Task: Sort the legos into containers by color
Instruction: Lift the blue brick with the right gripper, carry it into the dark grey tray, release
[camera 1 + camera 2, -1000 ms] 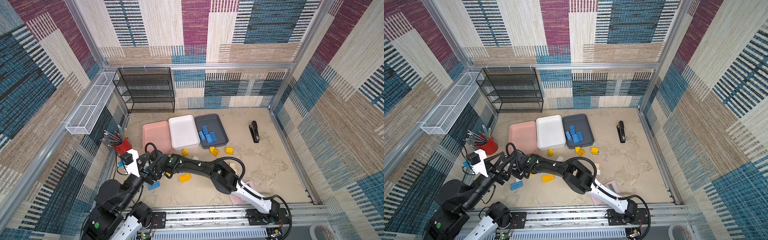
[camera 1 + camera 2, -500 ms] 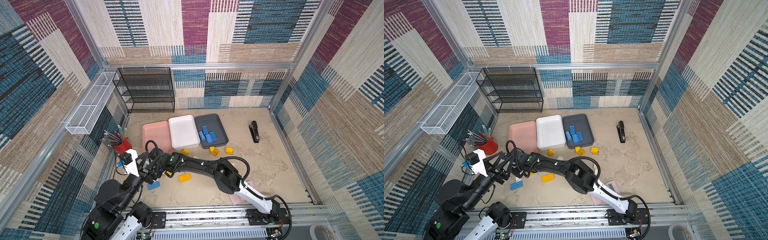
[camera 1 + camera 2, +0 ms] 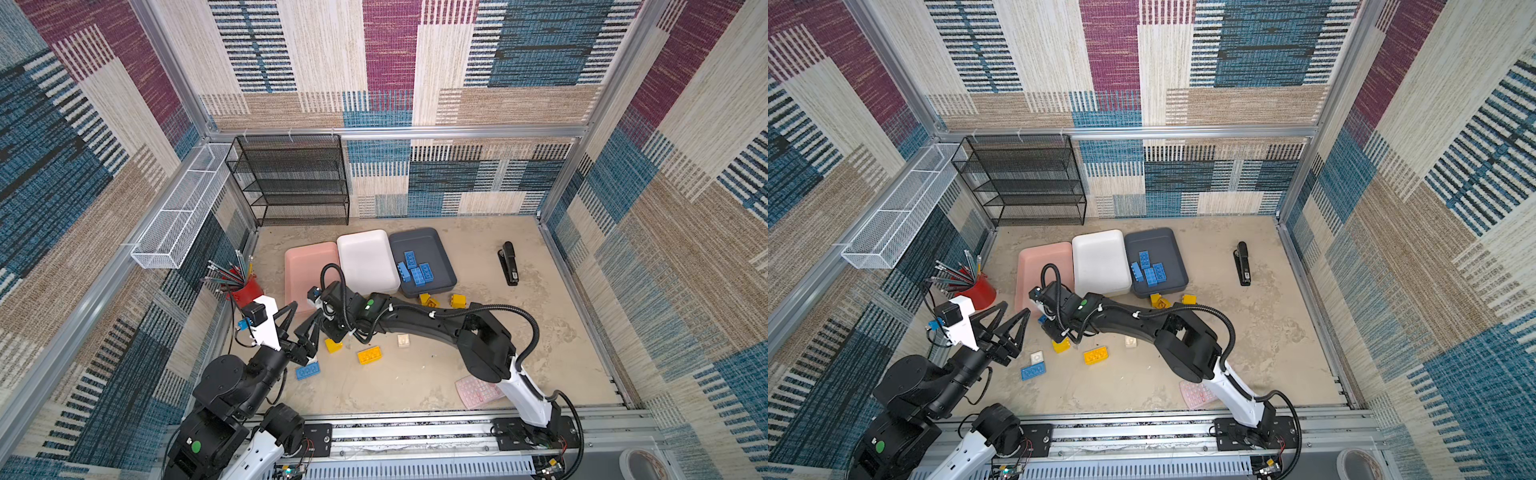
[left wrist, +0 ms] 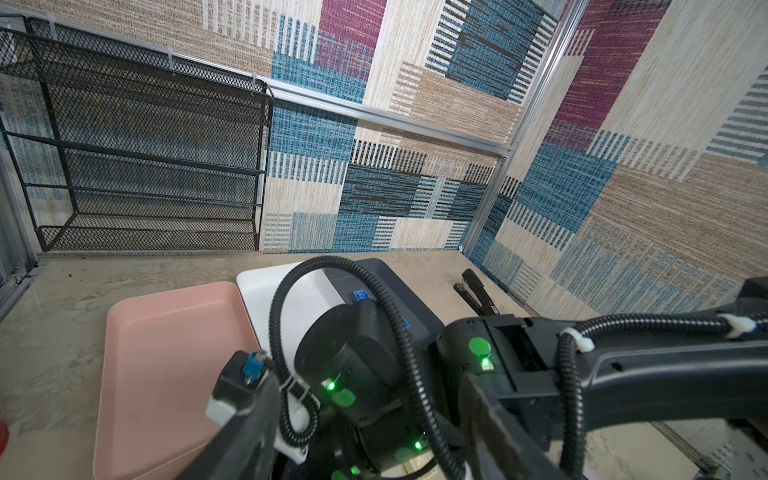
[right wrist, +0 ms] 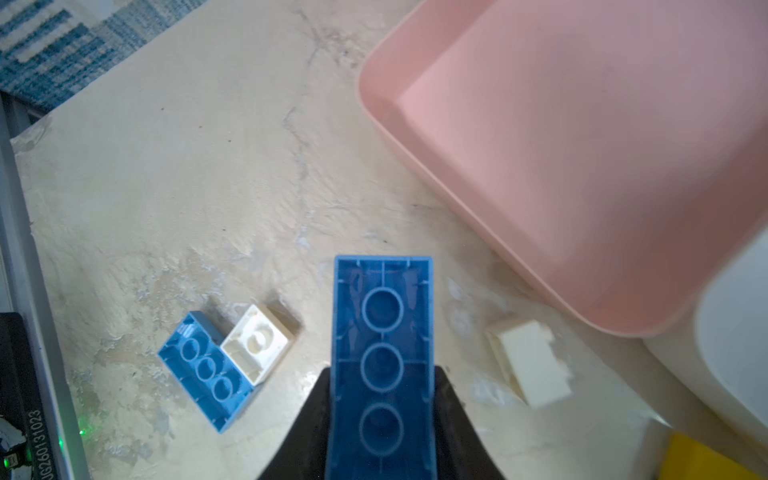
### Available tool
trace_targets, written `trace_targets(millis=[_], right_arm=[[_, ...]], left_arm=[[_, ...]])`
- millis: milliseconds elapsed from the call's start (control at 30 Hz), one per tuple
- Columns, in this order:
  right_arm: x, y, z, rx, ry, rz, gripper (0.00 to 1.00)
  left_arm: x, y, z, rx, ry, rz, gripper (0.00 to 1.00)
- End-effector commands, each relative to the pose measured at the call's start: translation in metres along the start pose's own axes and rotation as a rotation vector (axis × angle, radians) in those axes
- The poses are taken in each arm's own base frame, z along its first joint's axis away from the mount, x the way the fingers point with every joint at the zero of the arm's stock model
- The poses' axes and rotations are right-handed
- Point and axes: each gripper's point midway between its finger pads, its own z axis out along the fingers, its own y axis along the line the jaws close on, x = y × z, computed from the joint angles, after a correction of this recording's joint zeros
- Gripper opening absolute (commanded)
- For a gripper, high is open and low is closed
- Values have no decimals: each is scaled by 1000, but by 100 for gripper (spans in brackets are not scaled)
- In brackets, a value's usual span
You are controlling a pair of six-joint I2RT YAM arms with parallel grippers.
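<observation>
Just off the pink tray's (image 5: 582,145) corner, holding a blue brick (image 5: 382,332) tight in the right gripper (image 5: 382,374), pulling back now, probably headed for the grey tray's (image 3: 436,257) 4 blues. Keeping left gripper (image 3: 1018,307) half-open, empty.

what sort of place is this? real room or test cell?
Probably a robot test cell, not a real room: patterned wall panels in an aluminium frame, left arm and right arm mounted on a front rail, staged props like a pink tray and stapler.

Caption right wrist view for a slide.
Right claw grips a blue lego, underside to camera, near the pink tray; second blue lego and two cream legos lie loose.
</observation>
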Motion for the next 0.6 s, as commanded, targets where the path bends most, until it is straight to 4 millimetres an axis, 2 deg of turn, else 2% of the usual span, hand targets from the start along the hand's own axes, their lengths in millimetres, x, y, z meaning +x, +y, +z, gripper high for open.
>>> trace_targets(millis=[0, 167, 467, 567], right_arm=[[-22, -13, -25, -31, -98, 67, 18], [-26, -53, -66, -3, -168, 123, 18], [8, -137, -127, 17, -261, 316, 18], [22, -166, -142, 36, -285, 381, 18]], left_arm=[[-2, 8, 3, -55, 6, -6, 69], [10, 21, 14, -145, 89, -3, 69], [40, 30, 40, -218, 259, 3, 68], [54, 31, 50, -237, 327, 6, 69]])
